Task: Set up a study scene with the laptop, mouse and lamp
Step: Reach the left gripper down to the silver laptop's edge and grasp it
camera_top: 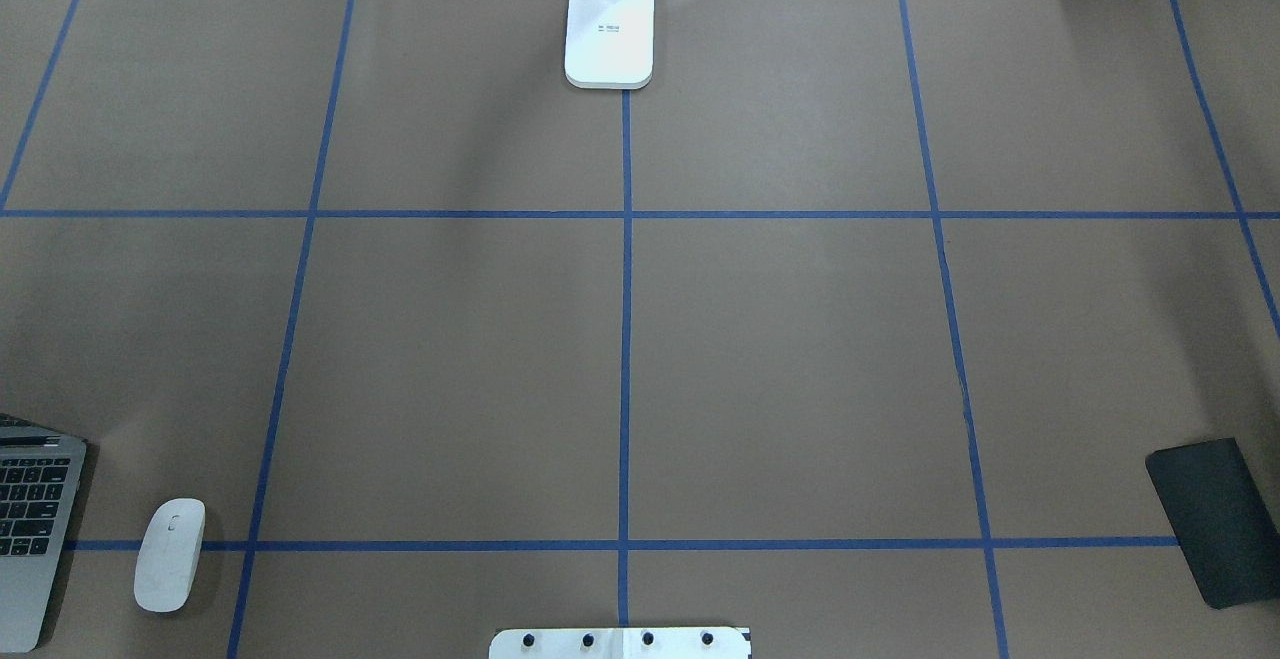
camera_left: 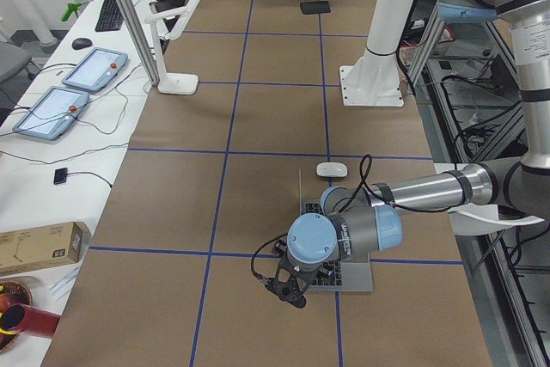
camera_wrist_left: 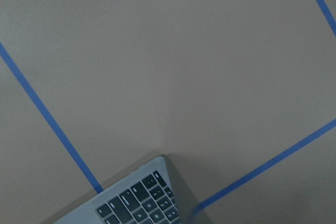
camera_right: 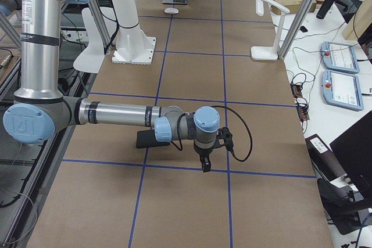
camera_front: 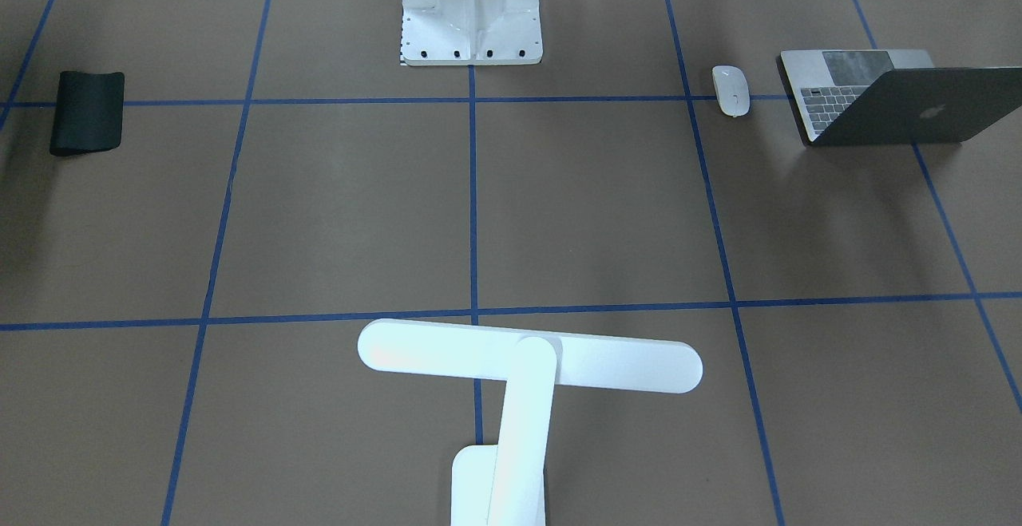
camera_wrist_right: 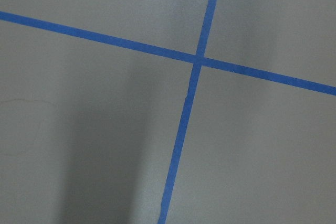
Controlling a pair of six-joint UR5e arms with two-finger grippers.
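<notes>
I read setup as barely started, nothing grouped yet.
Front: laptop (camera_front: 902, 99) open, mouse (camera_front: 730, 90) just beside it, lamp (camera_front: 527, 366) well apart. Overhead: laptop near left, lamp far centre. Sides: left gripper (camera_left: 292, 292) over laptop, right gripper (camera_right: 206, 165) near black mat (camera_right: 145, 139); both open.

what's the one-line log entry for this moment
laptop open, robot's left | mouse beside laptop | lamp upright, far centre | left gripper near laptop, open | right gripper near black mat, open
</notes>
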